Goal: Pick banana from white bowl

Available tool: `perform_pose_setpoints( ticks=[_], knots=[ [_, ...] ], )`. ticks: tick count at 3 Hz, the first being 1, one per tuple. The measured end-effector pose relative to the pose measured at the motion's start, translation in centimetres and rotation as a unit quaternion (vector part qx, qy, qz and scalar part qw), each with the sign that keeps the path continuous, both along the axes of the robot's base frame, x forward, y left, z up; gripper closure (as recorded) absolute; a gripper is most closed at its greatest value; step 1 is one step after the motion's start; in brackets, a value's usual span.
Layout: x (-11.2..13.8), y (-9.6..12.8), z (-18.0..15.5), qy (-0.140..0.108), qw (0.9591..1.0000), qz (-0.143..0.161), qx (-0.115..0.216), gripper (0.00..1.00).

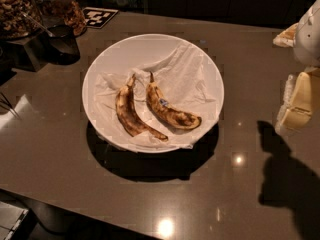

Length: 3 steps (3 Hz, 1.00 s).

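Fingers [286, 121] half cut off right of white bowl [120, 49]

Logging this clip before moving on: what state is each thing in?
banana: lying in the white bowl, sticker up, not gripped.
thinner banana: lying beside it, apart.
white bowl: upright on the table, lined with crumpled paper towel.
gripper: right of the bowl, clear of it.

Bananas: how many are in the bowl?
2. The banana with the blue sticker lies right of centre in the white bowl; a thinner brown banana lies just left of it. The gripper hangs off to the right, outside the bowl.
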State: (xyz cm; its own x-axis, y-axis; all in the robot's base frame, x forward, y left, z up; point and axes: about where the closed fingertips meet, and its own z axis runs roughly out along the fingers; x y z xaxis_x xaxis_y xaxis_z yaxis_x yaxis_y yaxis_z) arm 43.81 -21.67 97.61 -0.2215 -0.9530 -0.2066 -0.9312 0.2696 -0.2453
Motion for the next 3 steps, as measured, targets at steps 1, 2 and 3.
perform_pose_setpoints(
  ticks=[1,2,3],
  knots=[
    [0.0,0.0,0.0,0.000,1.0000,0.000,0.000,0.00],
    [0.0,0.4,0.1,0.001,0.9999,-0.012,-0.001,0.00],
    [0.0,2.2,-0.2,0.027,0.9987,-0.027,-0.034,0.00]
  ],
)
